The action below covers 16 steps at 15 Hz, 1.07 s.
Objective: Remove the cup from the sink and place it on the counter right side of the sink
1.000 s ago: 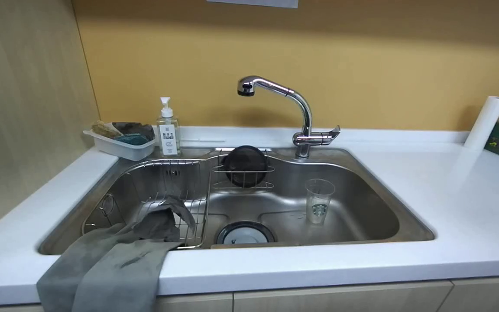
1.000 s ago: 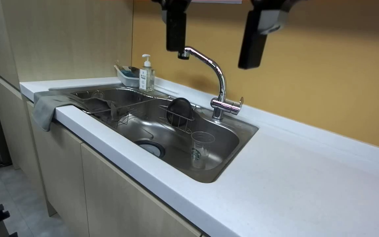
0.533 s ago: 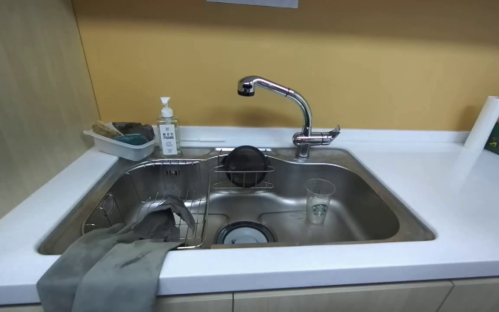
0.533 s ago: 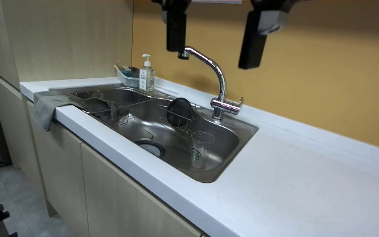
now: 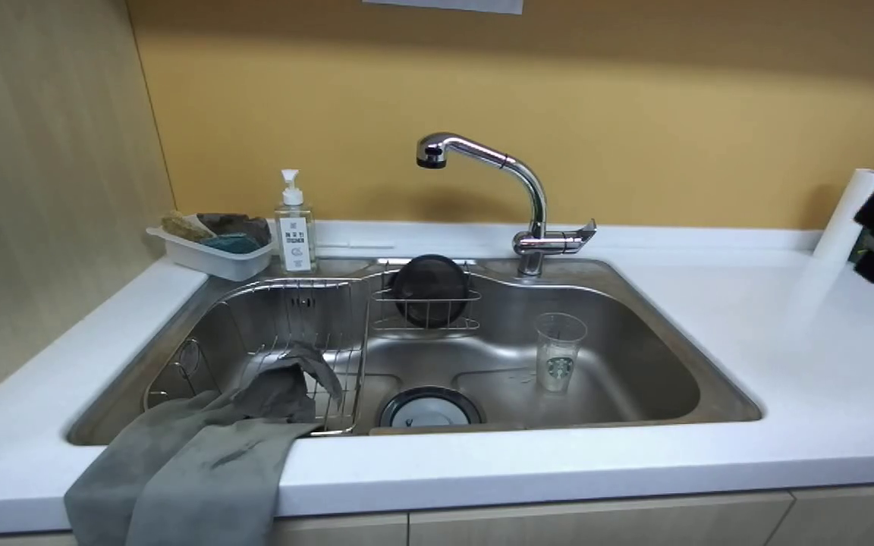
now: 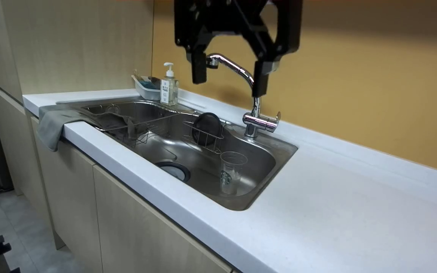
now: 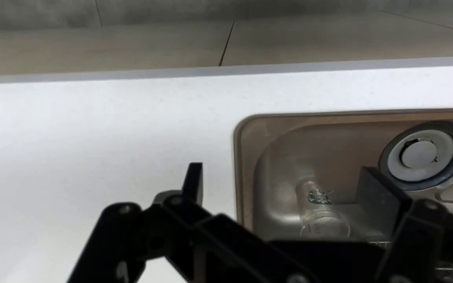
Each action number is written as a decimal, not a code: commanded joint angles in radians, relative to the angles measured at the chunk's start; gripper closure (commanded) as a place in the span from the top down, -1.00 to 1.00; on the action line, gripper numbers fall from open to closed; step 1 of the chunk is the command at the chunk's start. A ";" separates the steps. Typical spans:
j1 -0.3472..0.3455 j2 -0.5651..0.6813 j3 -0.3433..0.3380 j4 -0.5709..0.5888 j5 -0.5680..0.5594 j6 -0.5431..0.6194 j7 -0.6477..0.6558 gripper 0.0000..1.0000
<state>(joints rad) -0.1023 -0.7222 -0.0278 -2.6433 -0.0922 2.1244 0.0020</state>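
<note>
Gripper [image 6: 229, 88] hangs spread wide, empty, well apart from cup [image 5: 558, 367], which stands upright in sink [image 5: 653, 364]. We judge it light, thin, easily crushed (slippery, too, if wet); we'd pinch upper sides softly, below lip.

Clear plastic cup [image 5: 558, 353], satin steel sink [image 5: 634, 364], smooth counter [image 5: 847, 371], glossy chrome faucet [image 5: 537, 216], matt cloth [image 5: 202, 478]

Glare whitens the counter [image 7: 73, 149]; shadow dims the upper wall [image 5: 672, 45].
</note>
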 commanded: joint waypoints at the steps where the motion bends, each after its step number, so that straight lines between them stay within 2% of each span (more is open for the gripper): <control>1: 0.052 0.157 0.058 0.018 0.002 0.150 0.042 1.00; 5: 0.096 0.315 0.120 0.004 -0.001 0.435 0.082 1.00; 7: 0.109 0.385 0.147 0.005 -0.009 0.541 0.092 1.00; 8: 0.105 0.332 0.122 -0.001 -0.005 0.474 0.052 1.00; 11: 0.115 0.397 0.139 0.000 -0.005 0.541 0.060 1.00; 14: 0.126 0.407 0.130 0.011 0.011 0.520 0.039 1.00; 16: 0.125 0.462 0.138 0.047 0.008 0.502 0.053 1.00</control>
<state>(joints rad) 0.0076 -0.3181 0.1174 -2.6428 -0.0898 2.6568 0.0499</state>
